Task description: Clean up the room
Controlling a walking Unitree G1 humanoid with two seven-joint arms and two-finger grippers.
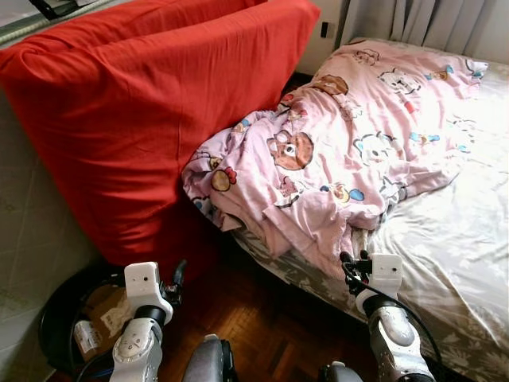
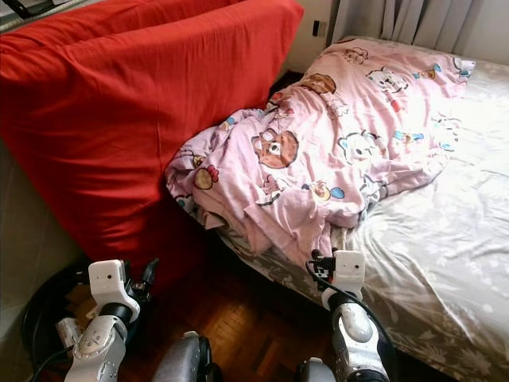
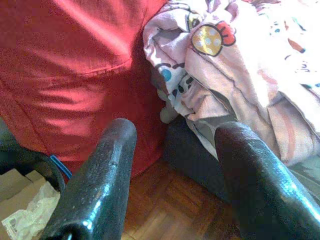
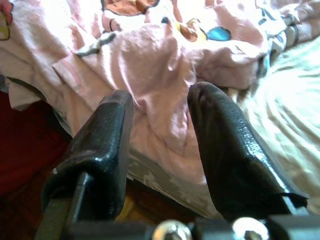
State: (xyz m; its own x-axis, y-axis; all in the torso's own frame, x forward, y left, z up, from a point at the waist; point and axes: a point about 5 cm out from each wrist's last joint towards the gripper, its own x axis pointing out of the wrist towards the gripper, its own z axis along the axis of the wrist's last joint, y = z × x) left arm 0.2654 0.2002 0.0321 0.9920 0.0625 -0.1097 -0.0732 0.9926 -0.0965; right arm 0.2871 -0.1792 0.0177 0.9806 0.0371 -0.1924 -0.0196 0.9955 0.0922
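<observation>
I'm looking down at the bed (image 1: 469,263) from its side edge. A pink quilt (image 1: 358,135) with cartoon bears lies crumpled across the bed, bunched toward the near-left corner, one fold hanging over the edge toward the floor (image 1: 270,326). The grey patterned sheet shows bare on the right.

A big red mattress (image 1: 151,111) leans tilted on the left, its lower part touching the quilt's bunched corner. Behind it I see a tiled wall (image 1: 24,231).

Left gripper (image 3: 172,165) is low, over the wood floor, pointing at the gap where mattress meets bed. Jaws stand wide, nothing between them. Just beside it, down by the wall, sits a dark bin (image 1: 60,318) with cardboard and crumpled paper in it.

Right gripper (image 4: 160,130) is at the bed's edge, aimed at the hanging fold of quilt. Jaws are parted with nothing clamped; the quilt lies just beyond the tips. I cannot tell if the tips touch the cloth.

Curtains (image 1: 429,20) hang past the far end of the bed.
</observation>
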